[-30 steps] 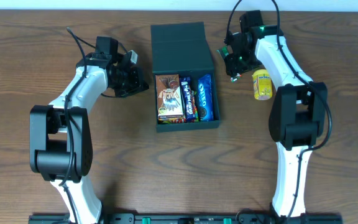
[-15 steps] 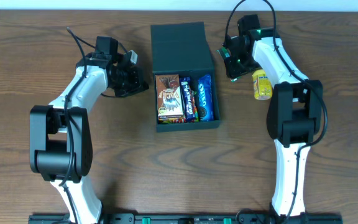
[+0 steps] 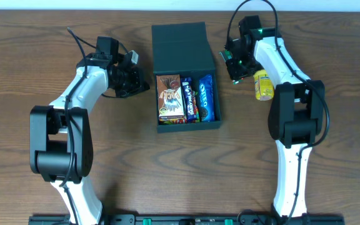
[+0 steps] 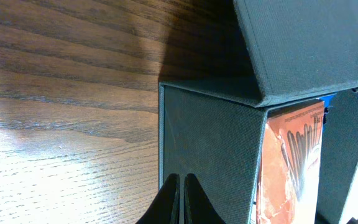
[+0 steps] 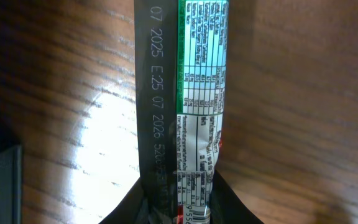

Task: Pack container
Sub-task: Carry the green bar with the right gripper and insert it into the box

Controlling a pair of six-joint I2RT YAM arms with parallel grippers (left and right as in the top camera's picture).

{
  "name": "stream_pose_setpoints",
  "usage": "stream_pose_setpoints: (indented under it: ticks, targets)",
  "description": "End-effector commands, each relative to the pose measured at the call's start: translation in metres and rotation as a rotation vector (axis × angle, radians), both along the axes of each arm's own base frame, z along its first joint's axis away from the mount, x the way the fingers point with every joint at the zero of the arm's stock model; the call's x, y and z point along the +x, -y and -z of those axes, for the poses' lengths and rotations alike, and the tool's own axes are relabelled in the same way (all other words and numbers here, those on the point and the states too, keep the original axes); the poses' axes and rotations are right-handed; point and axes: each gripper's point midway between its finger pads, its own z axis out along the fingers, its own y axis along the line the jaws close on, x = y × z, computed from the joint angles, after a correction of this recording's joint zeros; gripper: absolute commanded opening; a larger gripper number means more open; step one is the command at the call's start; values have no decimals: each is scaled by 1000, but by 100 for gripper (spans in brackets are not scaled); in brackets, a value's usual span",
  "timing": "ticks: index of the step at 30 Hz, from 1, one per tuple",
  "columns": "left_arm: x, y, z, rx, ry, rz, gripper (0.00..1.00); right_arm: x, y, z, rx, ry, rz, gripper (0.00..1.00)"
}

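Dark teal-black square cardboard container [image 3: 181, 47] mid-table, flap lid open, three snack packets [image 3: 186, 99] inside.
Right gripper [image 3: 234, 66] pinching a grey-and-green printed snack packet [image 5: 182, 93] just right of the lid. Left gripper [image 4: 179, 198] fingers pressed together, empty, at the container's left wall. Yellow packet [image 3: 263, 85] on wooden table [image 3: 336, 56].

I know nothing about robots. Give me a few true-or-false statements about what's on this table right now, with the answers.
1. The container has its lid open. True.
2. The container is empty. False: three packets lie in it, one an Oreo packet.
3. The right gripper holds a snack packet. True.
4. The left gripper holds a packet too. False: its fingers are shut on nothing, beside the container.
5. The yellow item is inside the container. False: it lies on the table, to the right of it.
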Motion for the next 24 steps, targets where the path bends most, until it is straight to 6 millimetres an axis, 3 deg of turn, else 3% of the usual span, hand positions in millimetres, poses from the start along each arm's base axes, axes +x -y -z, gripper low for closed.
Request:
stream_pose_setpoints:
  ticks: [1, 6, 12, 14, 18, 24]
  targets:
    - [-3, -2, 4, 3, -3, 13, 6, 4, -4, -23, 6, 38, 15, 13]
    - [-3, -2, 4, 4, -2, 14, 6, 1, -13, -81, 26, 121, 23, 1]
    - [-3, -2, 4, 4, -2, 14, 6, -24, -41, -157, 51, 215, -31, 1]
    - [-3, -2, 4, 4, -2, 14, 6, -34, -50, -173, 70, 226, -5, 1]
    - [-3, -2, 4, 4, -2, 14, 6, -59, -66, -182, 104, 157, 133, 1]
    - [-3, -2, 4, 4, -2, 14, 6, -103, -94, -154, 115, -32, 255, 1]
